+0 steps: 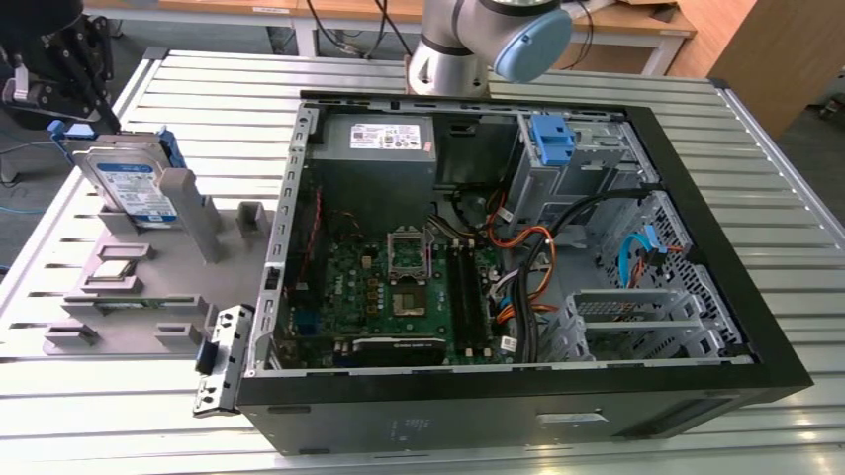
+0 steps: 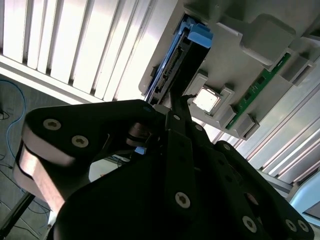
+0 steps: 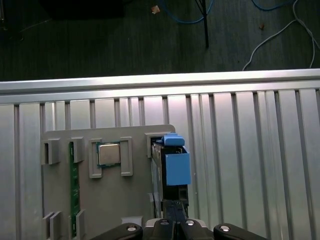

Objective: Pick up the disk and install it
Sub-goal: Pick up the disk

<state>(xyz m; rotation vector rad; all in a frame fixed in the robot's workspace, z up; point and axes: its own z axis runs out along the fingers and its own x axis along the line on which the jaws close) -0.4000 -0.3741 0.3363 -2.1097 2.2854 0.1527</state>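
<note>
Exterior view: pincer (image 1: 82, 117) sits at the upper edge of the disk (image 1: 129, 183), which stands upright in the grey holder (image 1: 145, 287) on the bench (image 1: 106, 416); the pincer is pressed together.

In the exterior view the gripper (image 1: 77, 114) is cut off by the top edge, as is the arm (image 1: 492, 45). The disk (image 1: 130, 183) has its lower edge hidden inside the grey holder (image 1: 198, 228). In the first wrist view the gripper's black body, itself cropped, covers the disk's near end.
</note>
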